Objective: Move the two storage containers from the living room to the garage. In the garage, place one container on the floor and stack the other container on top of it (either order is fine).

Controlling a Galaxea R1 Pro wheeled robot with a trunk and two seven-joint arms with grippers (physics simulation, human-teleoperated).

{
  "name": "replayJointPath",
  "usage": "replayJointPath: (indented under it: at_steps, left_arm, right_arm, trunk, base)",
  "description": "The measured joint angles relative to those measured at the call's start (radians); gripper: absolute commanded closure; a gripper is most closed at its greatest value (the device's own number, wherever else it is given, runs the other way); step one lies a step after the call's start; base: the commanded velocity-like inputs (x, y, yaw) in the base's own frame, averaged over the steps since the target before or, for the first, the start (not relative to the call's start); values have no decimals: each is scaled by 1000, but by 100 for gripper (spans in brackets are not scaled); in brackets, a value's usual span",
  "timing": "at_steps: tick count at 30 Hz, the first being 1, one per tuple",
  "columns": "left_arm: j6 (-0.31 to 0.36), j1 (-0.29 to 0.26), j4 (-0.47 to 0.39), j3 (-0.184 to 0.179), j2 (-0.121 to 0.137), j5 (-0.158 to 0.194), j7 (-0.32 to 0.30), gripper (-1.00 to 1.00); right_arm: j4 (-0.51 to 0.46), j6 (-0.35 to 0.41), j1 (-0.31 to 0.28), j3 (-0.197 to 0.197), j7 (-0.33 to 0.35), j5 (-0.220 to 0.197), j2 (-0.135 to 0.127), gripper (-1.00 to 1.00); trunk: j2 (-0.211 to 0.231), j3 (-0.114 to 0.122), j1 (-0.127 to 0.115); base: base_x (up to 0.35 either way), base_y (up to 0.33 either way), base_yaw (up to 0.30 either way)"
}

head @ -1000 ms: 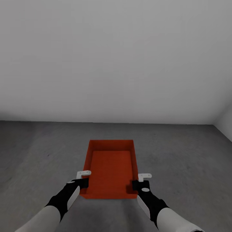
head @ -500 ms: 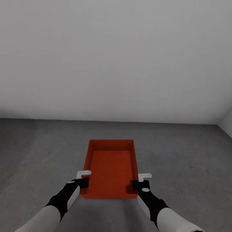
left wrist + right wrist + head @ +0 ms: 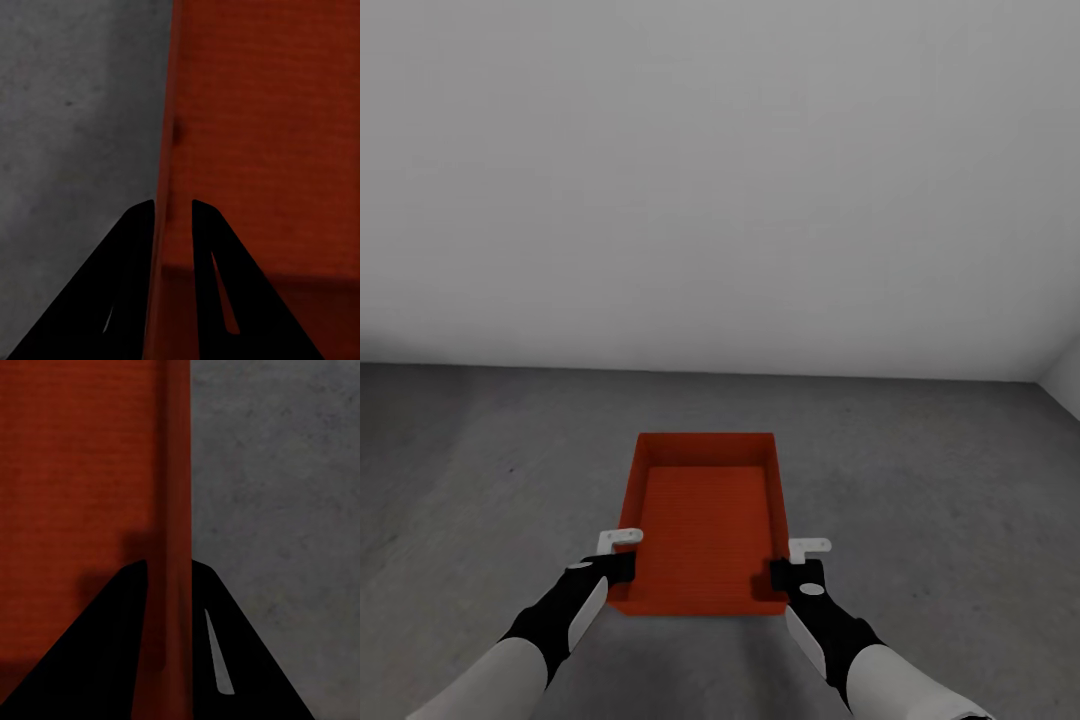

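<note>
A red-orange bin (image 3: 705, 525) is seen in the lower centre of the head view, held over a dark grey concrete floor (image 3: 920, 470). A plain pale wall (image 3: 720, 180) takes up the upper half of that frame, and a second wall meets it at the right edge. The bin is gripped near its close end from both sides. The left gripper (image 3: 618, 562) is clamped on the bin's left wall, and in the left wrist view that wall (image 3: 169, 217) is pinched between the two black fingers (image 3: 131, 277). The right gripper (image 3: 792, 568) is clamped on the right wall, which is likewise pinched between its fingers (image 3: 217, 652) in the right wrist view. The bin's inside is seen bare.
</note>
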Motion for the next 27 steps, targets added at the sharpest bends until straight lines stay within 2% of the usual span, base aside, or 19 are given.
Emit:
replayJointPath:
  at_steps: [27]
  left_arm:
    - [-2, 0, 1, 1, -1, -1, 0, 100]
  right_arm:
    - [0, -1, 0, 0, 1, 0, -1, 100]
  trunk:
    - [-189, -85, 104]
  base:
    - [0, 0, 0]
